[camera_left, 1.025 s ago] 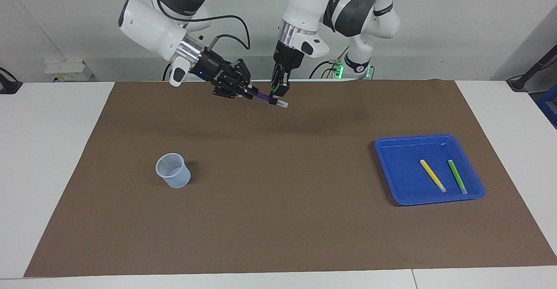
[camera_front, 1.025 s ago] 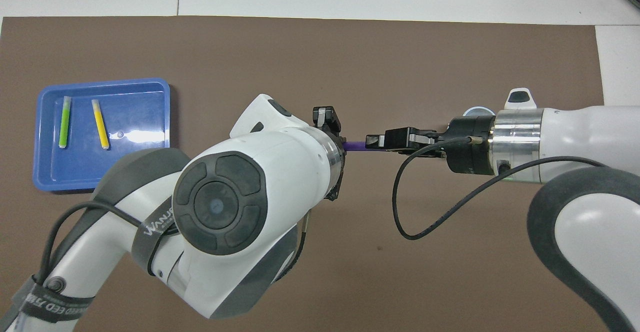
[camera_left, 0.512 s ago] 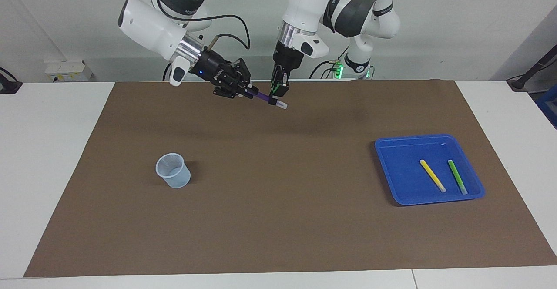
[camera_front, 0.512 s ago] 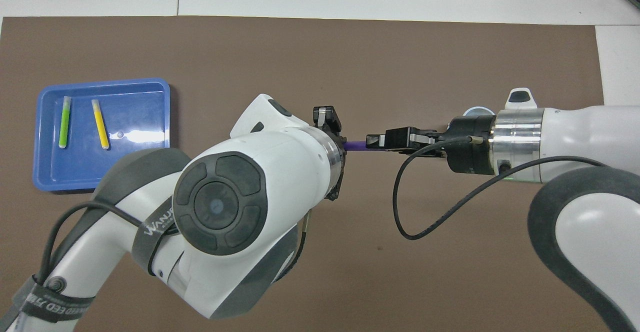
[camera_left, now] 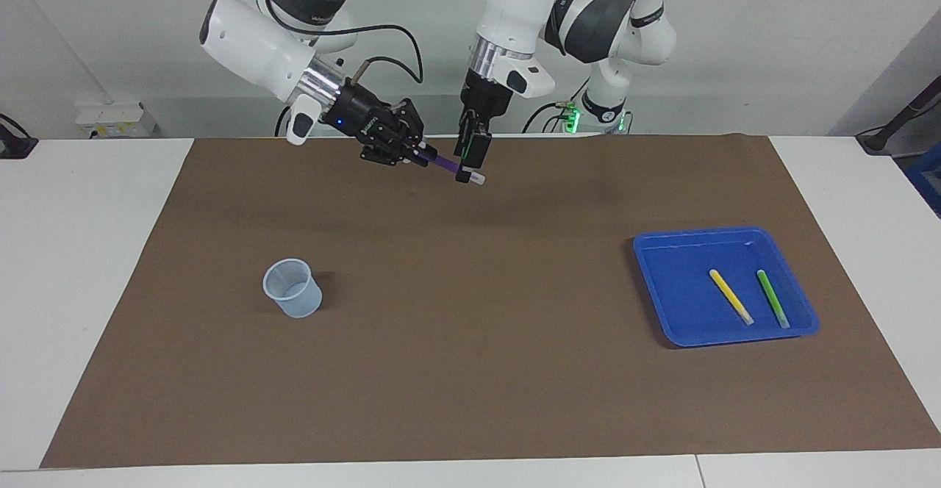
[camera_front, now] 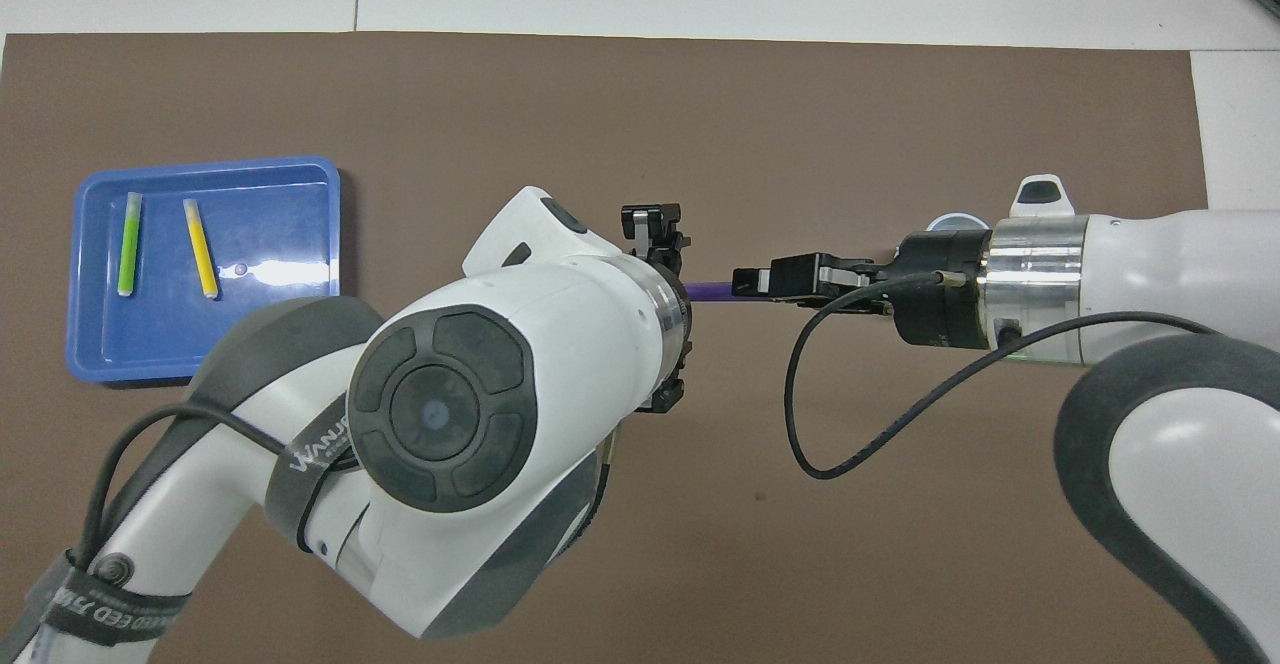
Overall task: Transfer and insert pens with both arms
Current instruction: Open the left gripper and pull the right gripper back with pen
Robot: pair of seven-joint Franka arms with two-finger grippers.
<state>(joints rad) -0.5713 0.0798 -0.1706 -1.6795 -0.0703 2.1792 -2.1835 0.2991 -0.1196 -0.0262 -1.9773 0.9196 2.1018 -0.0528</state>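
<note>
Brown paper covers the table under both arms. We see the purple pen (camera_left: 447, 167) up in the air near the top middle of the facing view. It lies slanted, with its pale cap end pointing down and toward the blue tray's side of the picture. Our right claw (camera_left: 417, 154) is pinched tight on the dark end of it. Our left claw (camera_left: 471, 156) hangs straight down over the cap end, and its fingers look spread apart, so we think only the right claw has the pen now.

Next, we guess the right arm must carry the pen to the clear cup (camera_left: 292, 288), which stands lower in the picture, toward the right arm's end of the table. The right arm is the nearer one.

Our yellow pen (camera_left: 731, 296) and green pen (camera_left: 773, 298) lie side by side in the blue tray (camera_left: 662, 253) at the lower right.

From above, the big left arm hides the cap end, and the right arm hides most of the cup.
</note>
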